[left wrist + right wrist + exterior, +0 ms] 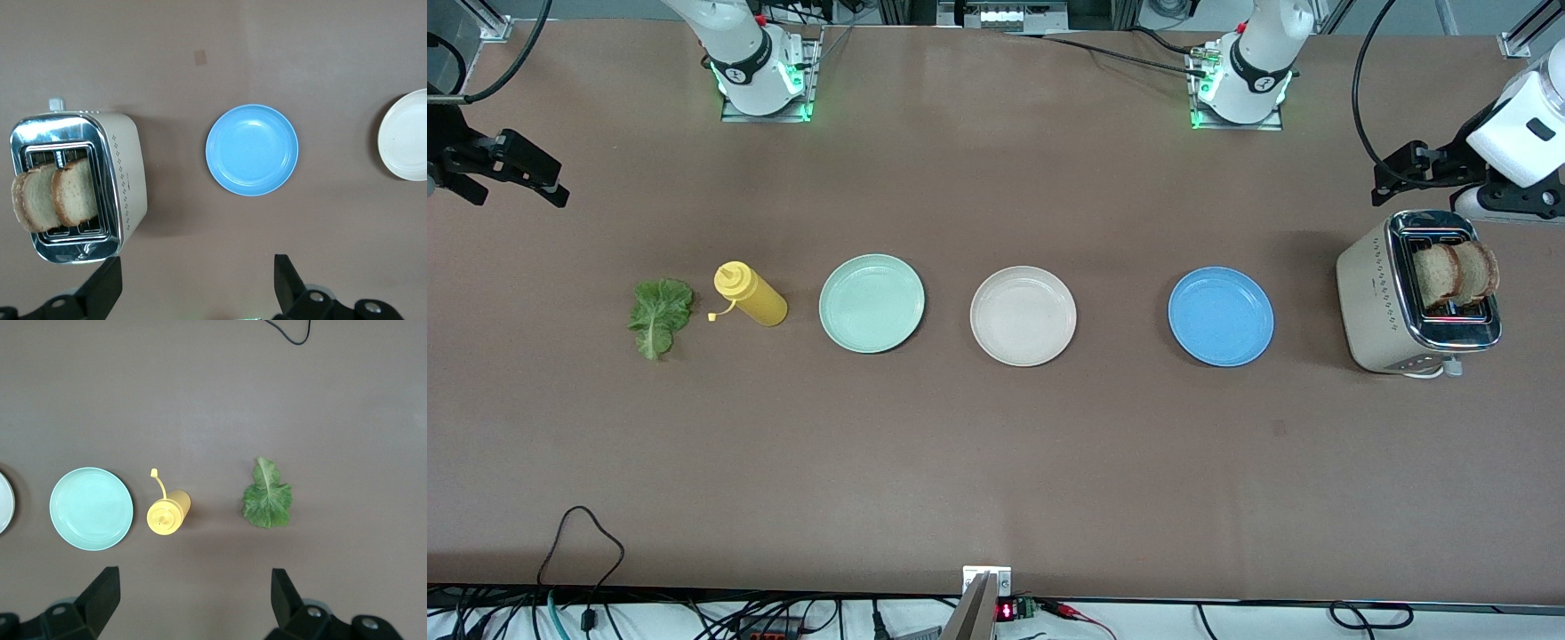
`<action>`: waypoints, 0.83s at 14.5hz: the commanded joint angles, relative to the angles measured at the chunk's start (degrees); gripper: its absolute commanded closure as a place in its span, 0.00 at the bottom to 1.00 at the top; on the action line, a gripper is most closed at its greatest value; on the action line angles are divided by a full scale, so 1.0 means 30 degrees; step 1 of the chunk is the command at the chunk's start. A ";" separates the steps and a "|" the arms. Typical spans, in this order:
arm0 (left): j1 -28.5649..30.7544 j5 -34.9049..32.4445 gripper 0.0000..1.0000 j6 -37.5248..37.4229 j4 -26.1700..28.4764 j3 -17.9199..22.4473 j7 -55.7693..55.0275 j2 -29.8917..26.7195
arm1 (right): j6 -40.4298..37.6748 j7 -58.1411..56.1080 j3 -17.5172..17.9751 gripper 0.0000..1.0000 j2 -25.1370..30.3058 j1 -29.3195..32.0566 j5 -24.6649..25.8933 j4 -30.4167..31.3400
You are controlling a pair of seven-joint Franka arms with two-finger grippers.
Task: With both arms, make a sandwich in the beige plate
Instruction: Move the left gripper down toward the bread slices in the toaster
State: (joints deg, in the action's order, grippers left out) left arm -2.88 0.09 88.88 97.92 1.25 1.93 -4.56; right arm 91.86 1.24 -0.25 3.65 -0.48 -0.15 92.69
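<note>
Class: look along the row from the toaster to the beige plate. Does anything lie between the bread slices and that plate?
Yes. The blue plate lies on the table between the toaster, which holds both bread slices, and the beige plate. It is flat, so carrying a slice over it probably poses no problem.

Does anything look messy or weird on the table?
Nothing is spilled or broken. The only loose bit: the yellow bottle's little cap hangs off on its strap, so it stands uncapped. The lettuce leaf lies straight on the table, not on a plate.
</note>
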 commanded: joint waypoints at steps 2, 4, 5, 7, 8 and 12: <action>0.0022 0.0086 0.00 -0.0679 -0.0677 0.0082 0.0000 0.0783 | -0.0355 -0.0646 0.0171 0.00 0.0541 0.0130 -0.0066 0.0509; 0.0022 0.0115 0.00 -0.0826 -0.0823 0.0082 0.0029 0.1514 | -0.0357 -0.0678 0.0171 0.00 0.0541 0.0072 -0.0066 0.0509; 0.0022 0.0115 0.00 -0.1117 -0.1201 0.0111 0.0029 0.1837 | -0.0357 -0.0678 0.0142 0.00 0.0541 0.0071 -0.0095 0.0509; 0.0022 0.0028 0.00 -0.2111 -0.2458 0.0170 0.0000 0.3179 | -0.0182 -0.0678 0.0142 0.00 0.0424 0.0042 -0.0124 0.0480; 0.0051 -0.0437 0.00 -0.2435 -0.3190 0.0199 0.0087 0.4000 | -0.0123 -0.0678 0.0142 0.00 0.0307 0.0013 -0.0153 0.0393; 0.0781 -0.2403 0.00 -0.2877 -0.4281 0.0200 0.1165 0.4858 | 0.0052 -0.0678 -0.0207 0.00 0.0043 -0.0454 -0.0212 0.0158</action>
State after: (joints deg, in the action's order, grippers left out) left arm -1.77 -5.11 82.57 88.73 1.71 2.45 7.91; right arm 91.28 -0.10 -0.07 3.55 -0.84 -0.21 92.86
